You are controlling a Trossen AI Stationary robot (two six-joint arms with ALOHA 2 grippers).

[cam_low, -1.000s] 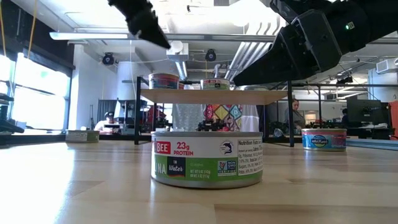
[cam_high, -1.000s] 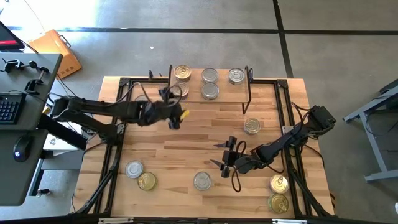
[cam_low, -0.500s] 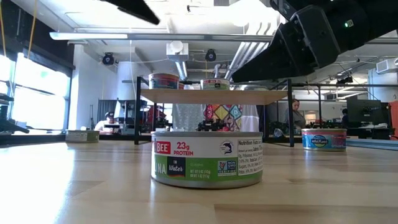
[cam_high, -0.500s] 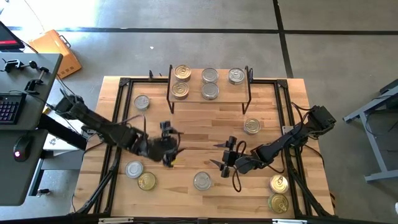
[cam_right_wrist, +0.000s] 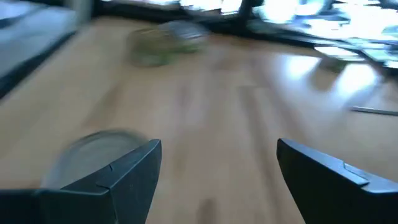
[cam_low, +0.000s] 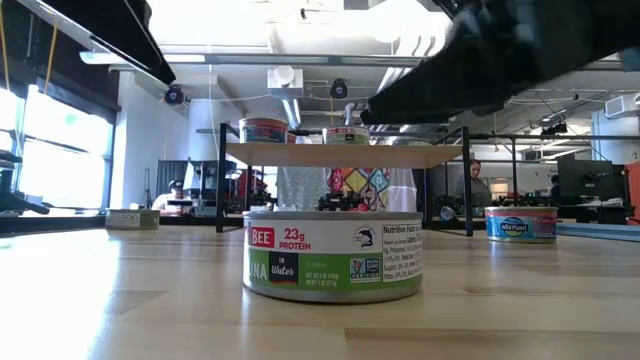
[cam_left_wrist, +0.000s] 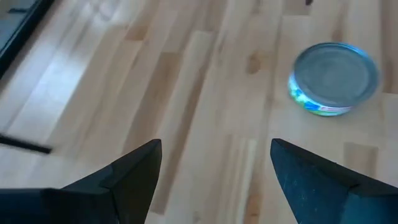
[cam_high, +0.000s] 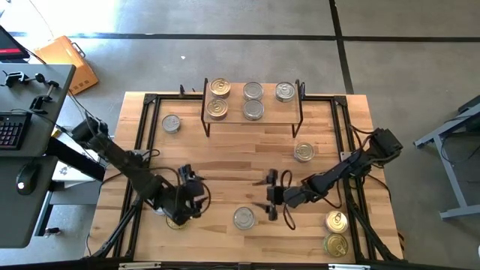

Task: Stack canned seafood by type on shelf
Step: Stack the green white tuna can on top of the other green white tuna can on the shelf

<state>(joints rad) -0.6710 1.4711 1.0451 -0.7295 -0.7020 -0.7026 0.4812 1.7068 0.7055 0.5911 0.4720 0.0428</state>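
The shelf stands at the table's far middle with several tins on its top: two gold-lidded at its left, silver-lidded ones beside them. Loose tins rest on their bases on the table: a silver one near the front middle, also seen up close in the low view. My left gripper hovers open at the near left, beside a gold tin that its arm half hides; a silver-lidded tin lies ahead of it. My right gripper hovers open just right of the silver tin.
More tins stand at the far left, at the right of centre and two gold ones at the near right corner. Black frame rails run along the table's sides. Bare wood lies between the shelf and the grippers.
My left gripper has swung from beside the shelf's left end toward the table's near left, sinking and rolling as it went, and now hangs beside the tins there, still open. My right gripper has stayed in place and turned a little. No tin has moved.
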